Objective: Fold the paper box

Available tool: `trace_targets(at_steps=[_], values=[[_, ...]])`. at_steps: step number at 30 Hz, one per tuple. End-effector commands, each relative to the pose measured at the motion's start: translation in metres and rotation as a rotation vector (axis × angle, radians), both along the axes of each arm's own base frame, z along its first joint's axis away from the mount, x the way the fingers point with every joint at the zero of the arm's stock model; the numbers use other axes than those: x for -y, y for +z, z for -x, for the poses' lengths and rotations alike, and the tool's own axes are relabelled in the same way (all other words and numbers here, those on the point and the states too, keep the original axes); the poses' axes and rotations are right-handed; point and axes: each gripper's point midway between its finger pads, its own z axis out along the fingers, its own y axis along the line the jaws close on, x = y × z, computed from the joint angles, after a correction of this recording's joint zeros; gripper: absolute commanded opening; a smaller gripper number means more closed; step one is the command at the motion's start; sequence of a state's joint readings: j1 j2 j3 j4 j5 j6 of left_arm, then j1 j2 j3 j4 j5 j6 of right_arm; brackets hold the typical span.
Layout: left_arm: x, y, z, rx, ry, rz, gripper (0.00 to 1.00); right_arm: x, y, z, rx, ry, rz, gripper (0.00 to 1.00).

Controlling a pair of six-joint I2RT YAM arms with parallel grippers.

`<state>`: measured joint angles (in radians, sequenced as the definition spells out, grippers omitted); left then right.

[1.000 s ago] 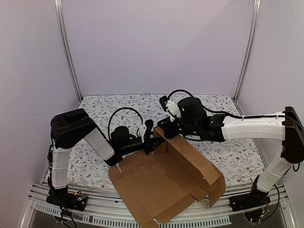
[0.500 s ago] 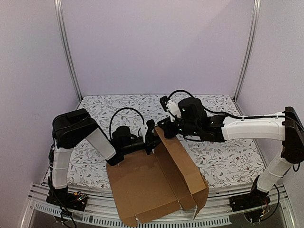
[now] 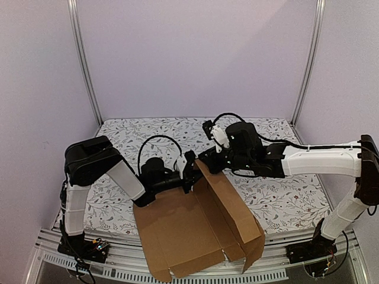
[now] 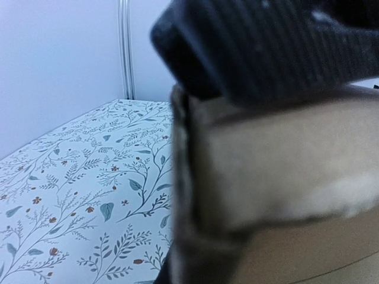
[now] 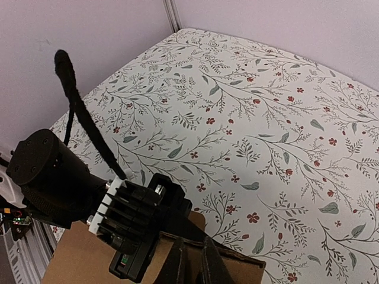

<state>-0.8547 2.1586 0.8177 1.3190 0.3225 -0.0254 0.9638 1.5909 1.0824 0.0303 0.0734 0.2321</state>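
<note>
The paper box (image 3: 183,236) is a brown cardboard sheet, partly folded, lying at the table's near edge and overhanging it. Its right wall (image 3: 228,204) stands raised at a slant. My left gripper (image 3: 189,171) is shut on the far end of the raised wall. In the left wrist view the cardboard (image 4: 284,165) fills the right side under one dark finger (image 4: 266,47). My right gripper (image 3: 205,161) sits on the far top corner of the raised wall. In the right wrist view its fingers (image 5: 177,266) pinch that cardboard edge (image 5: 237,266), almost together, right beside the left gripper (image 5: 142,225).
The table is covered by a floral cloth (image 3: 148,133), which also shows in the right wrist view (image 5: 266,118). Purple walls and metal posts (image 3: 83,65) close in the back and sides. The left arm's black cable (image 5: 77,100) loops above its wrist.
The left gripper has shut on the box's far corner. The right wall has swung more upright and the box has narrowed and shifted left. The right gripper has opened slightly.
</note>
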Motion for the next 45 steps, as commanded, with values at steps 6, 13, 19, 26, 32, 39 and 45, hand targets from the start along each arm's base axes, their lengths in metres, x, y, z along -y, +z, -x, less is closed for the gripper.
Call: trace_targets(at_steps=[6,13,19,26,32,39,45], values=[[-0.001,0.008,-0.001,0.057,0.034,-0.019,0.09,0.016,-0.025,0.012,-0.071,-0.027,0.051,0.01],[-0.004,0.000,0.001,0.061,0.039,-0.042,0.28,0.019,-0.038,0.014,-0.089,-0.037,0.068,0.00],[-0.011,-0.015,0.003,0.043,0.053,-0.063,0.35,0.018,-0.035,0.014,-0.082,-0.033,0.060,0.00],[-0.006,-0.021,0.001,0.023,0.043,-0.045,0.36,0.016,-0.036,0.015,-0.088,-0.029,0.056,0.00],[0.000,-0.026,-0.001,0.010,0.031,-0.044,0.36,0.016,-0.036,0.016,-0.091,-0.028,0.054,0.00],[0.000,-0.035,-0.003,0.009,0.043,-0.063,0.04,0.015,-0.036,0.016,-0.099,-0.025,0.049,0.00],[0.000,-0.031,-0.002,0.015,0.039,-0.054,0.00,0.015,-0.037,0.016,-0.097,-0.025,0.053,0.00]])
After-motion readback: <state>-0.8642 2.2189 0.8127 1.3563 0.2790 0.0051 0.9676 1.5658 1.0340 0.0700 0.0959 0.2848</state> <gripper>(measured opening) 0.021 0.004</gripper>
